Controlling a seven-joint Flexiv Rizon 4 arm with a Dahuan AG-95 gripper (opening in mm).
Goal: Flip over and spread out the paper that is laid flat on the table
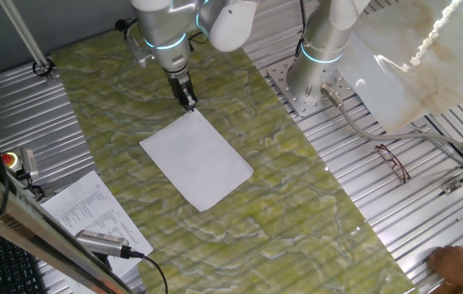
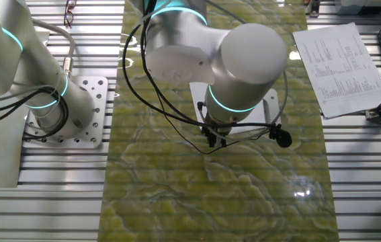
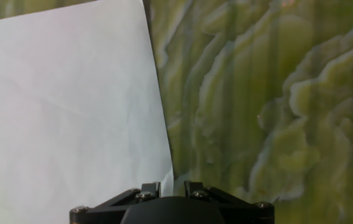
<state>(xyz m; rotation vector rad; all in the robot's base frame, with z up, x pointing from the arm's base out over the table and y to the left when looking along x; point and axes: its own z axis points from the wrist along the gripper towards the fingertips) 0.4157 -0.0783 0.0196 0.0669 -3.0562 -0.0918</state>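
One fixed view shows a blank white paper [image 1: 197,160] flat on the green marbled table [image 1: 296,196]; the gripper [image 1: 189,103] fingers [image 3: 150,188] sit narrowly apart at its corner.

Silver arm [image 2: 197,47], cyan rings, black cables

The arm hides most of the paper [image 2: 269,107]; the hand's [image 3: 172,186] fingertips are in view.
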